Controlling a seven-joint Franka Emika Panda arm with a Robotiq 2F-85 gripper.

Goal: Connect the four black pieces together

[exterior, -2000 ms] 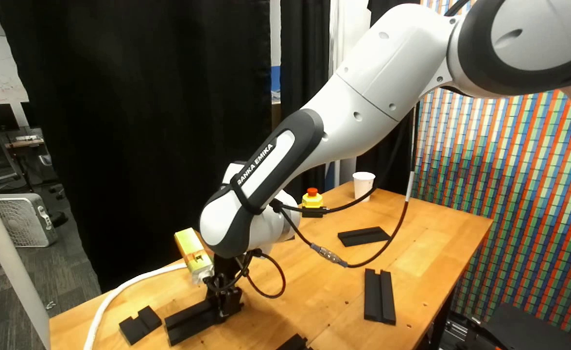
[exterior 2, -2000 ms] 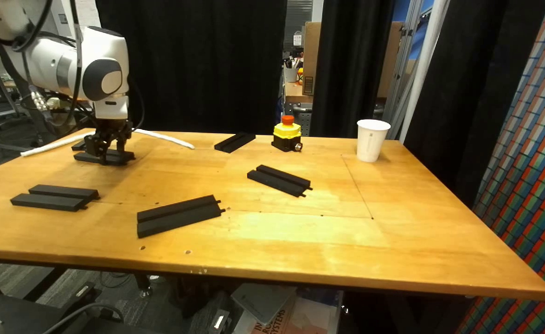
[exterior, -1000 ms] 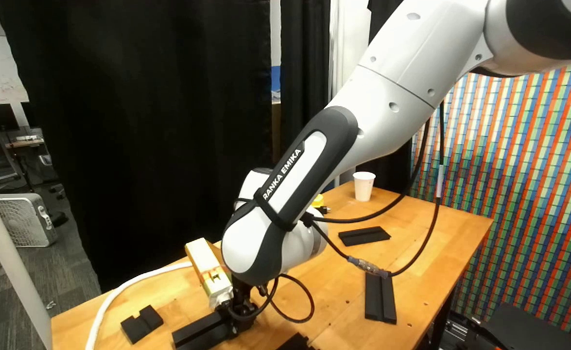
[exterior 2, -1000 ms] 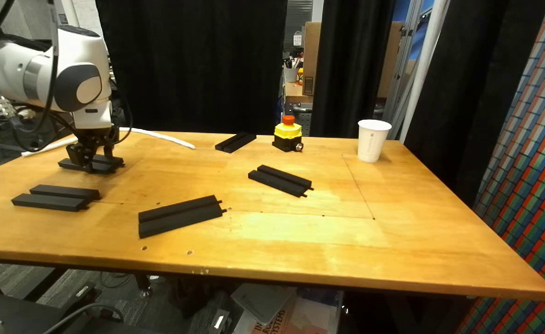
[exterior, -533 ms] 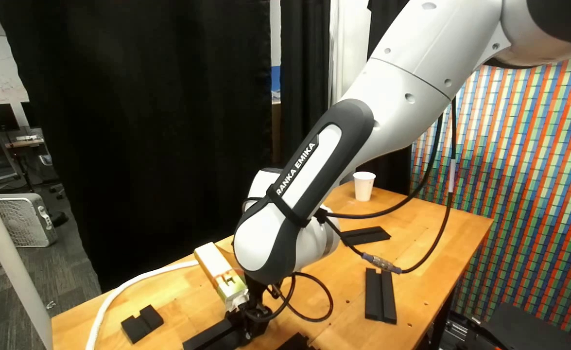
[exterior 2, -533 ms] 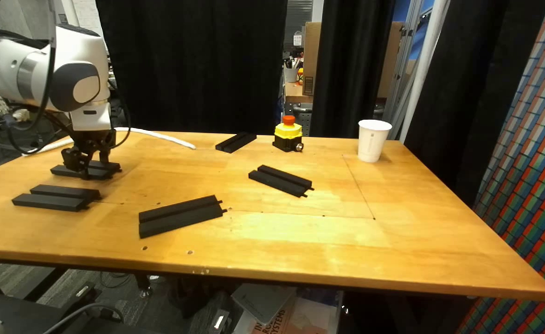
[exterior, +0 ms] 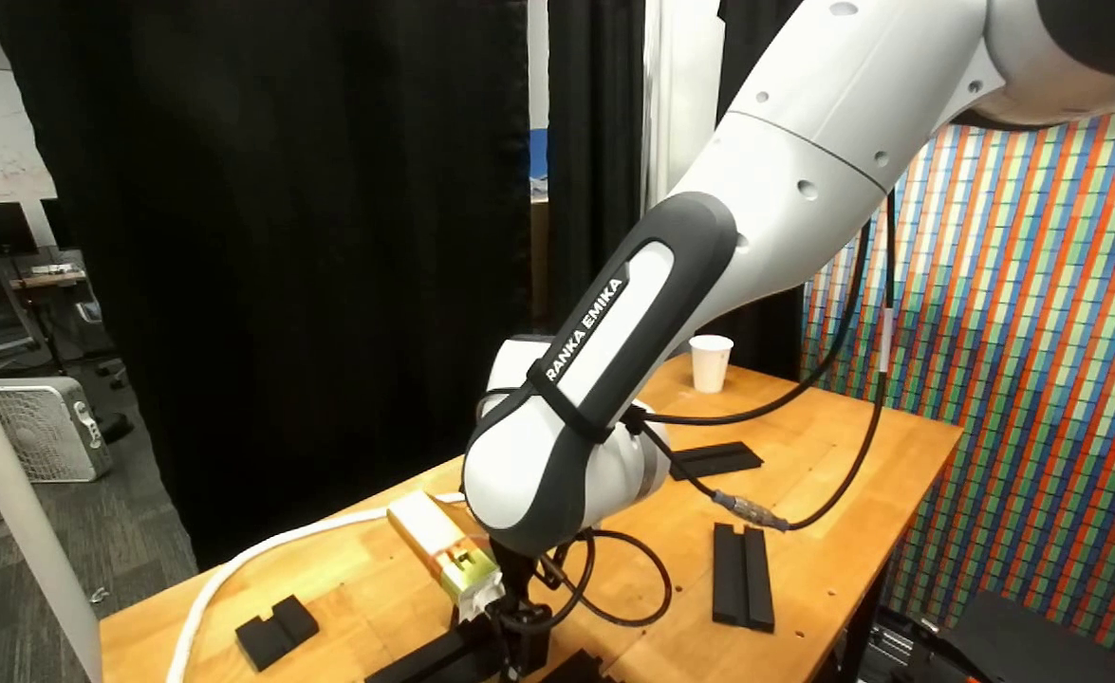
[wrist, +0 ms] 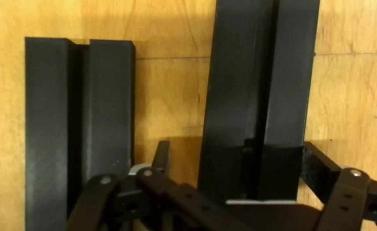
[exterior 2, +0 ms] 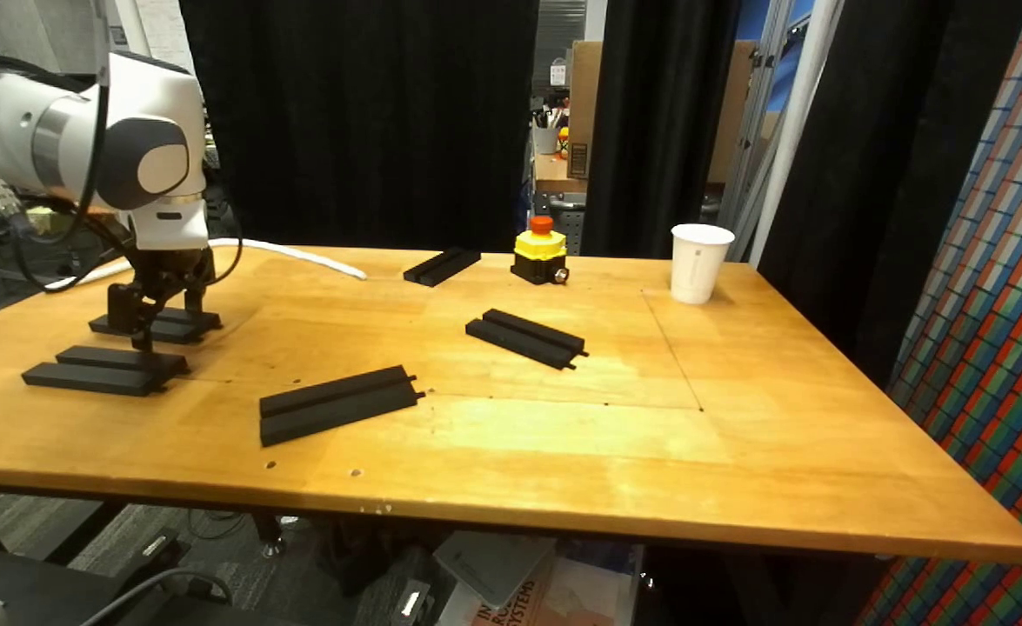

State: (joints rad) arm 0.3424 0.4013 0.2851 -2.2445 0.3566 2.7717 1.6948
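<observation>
Between the fingers of my gripper (wrist: 235, 147) lies a grooved black bar (wrist: 286, 80), seen in both exterior views (exterior 2: 171, 331) (exterior: 438, 656) flat on the table. The jaws stand open astride it: the left finger (wrist: 162, 155) is apart from it, while the right one (wrist: 320, 170) is at or very near its side. Parallel to it, with a gap, rests a second bar (wrist: 111, 96), also in an exterior view (exterior 2: 84, 376). Two more bars lie separately, one (exterior 2: 337, 416) near the front edge and one (exterior 2: 519, 341) mid-table. No bars are joined.
A stubby black block (exterior 2: 443, 265) sits at the back, and another (exterior: 274, 633) beside the white tube (exterior: 282, 538). A yellow stop button (exterior 2: 539, 248) and a paper cup (exterior 2: 699, 265) stand at the back of the wooden table (exterior 2: 615, 461).
Over two seconds the arm carried the bar along the table toward the neighbouring bar. Within the last half second my gripper has opened, its near finger swinging out from the bar.
</observation>
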